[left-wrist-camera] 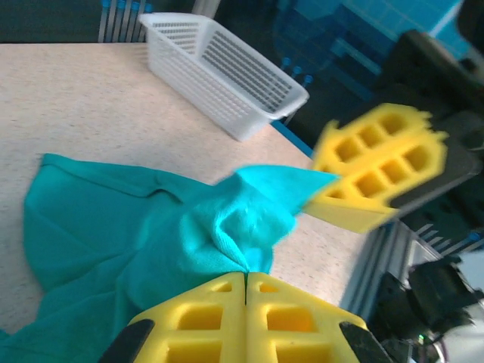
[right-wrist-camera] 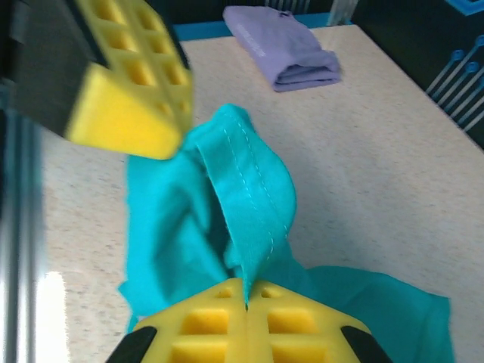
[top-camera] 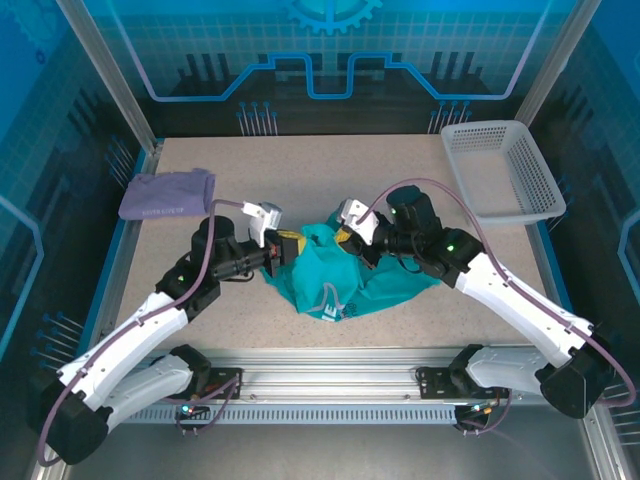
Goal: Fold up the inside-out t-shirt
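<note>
— What's the table like?
— A speckled beige top (top-camera: 330, 160), blue-edged, with an aluminium rail (top-camera: 330, 375) along its near side.
— And around it?
— Blue panels (top-camera: 330, 60) printed with a gear and circuit lines, metal posts (top-camera: 100, 60) at the corners. A white basket (left-wrist-camera: 227, 76) sits well beyond the left fingers (left-wrist-camera: 204, 318), a folded lavender garment (right-wrist-camera: 287, 53) well beyond the right fingers (right-wrist-camera: 204, 321)

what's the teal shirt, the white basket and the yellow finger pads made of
T-shirt: soft matte knit cloth, going by its limp folds and stitched hem. Basket: likely glossy moulded plastic, with slotted walls. Yellow pads: probably matte foam or rubber, cast with square pockets.
</note>
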`<action>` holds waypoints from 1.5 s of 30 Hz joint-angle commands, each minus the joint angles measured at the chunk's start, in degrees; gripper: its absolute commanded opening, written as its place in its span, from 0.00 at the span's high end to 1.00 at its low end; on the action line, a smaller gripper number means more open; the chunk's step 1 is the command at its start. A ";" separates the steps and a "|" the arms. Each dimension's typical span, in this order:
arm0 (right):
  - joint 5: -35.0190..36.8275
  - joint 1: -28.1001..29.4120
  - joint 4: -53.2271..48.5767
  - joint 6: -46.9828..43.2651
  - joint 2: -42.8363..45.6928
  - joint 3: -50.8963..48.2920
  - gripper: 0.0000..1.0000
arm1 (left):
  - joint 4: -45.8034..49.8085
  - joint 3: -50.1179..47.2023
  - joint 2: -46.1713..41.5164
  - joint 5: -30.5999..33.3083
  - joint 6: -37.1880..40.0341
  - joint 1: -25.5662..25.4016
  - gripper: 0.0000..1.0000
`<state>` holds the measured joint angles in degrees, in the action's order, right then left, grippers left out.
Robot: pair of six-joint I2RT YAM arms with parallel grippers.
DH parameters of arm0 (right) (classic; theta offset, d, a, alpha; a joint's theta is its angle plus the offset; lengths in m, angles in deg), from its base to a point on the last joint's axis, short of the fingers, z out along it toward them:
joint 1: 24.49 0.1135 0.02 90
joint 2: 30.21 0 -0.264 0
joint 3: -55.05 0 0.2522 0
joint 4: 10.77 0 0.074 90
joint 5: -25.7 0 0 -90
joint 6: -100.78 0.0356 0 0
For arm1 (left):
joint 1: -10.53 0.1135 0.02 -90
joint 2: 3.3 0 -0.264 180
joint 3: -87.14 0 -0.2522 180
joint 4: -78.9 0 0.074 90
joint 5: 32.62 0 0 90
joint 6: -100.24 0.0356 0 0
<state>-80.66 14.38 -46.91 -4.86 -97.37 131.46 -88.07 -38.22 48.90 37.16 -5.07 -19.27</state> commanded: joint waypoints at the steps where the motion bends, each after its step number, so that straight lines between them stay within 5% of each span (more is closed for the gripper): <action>1: -12.03 -1.88 -1.66 6.18 -1.14 2.53 1.00 | 2.96 1.00 -1.12 6.73 0.16 0.52 0.89; 9: -21.26 -4.21 2.19 16.40 -5.14 4.20 1.00 | 10.41 2.88 -3.06 12.82 4.01 -0.65 0.57; 14: -22.47 -4.89 3.24 20.24 -6.90 5.11 1.00 | 14.99 4.98 -4.25 22.48 8.94 -6.43 0.40; 20: -24.25 -5.39 4.00 22.40 -8.25 5.64 1.00 | 17.67 8.47 0.15 34.63 14.35 -13.51 0.30; 30: -26.30 -7.05 4.70 25.26 -9.00 5.45 1.00 | 17.97 12.22 7.72 41.63 19.58 -18.70 0.23; 33: -26.09 -7.47 4.38 25.43 -9.28 5.37 1.00 | 17.85 12.41 8.26 40.40 19.87 -19.07 0.33; 38: -21.52 -8.38 2.10 25.05 -8.89 5.68 1.00 | 15.51 10.27 6.01 29.24 17.91 -18.75 0.80; 41: -18.05 -8.23 2.54 24.39 -7.85 5.29 1.00 | 16.01 10.18 5.39 20.60 15.45 -17.09 1.00; 45: -9.59 -6.22 1.28 22.63 -7.41 5.78 0.97 | 12.28 8.35 3.09 4.86 11.74 -13.57 1.00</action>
<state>-97.25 6.99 -44.28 19.40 -106.20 135.31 -72.16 -28.23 54.37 56.54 10.23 -34.72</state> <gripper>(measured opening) 0.057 0.059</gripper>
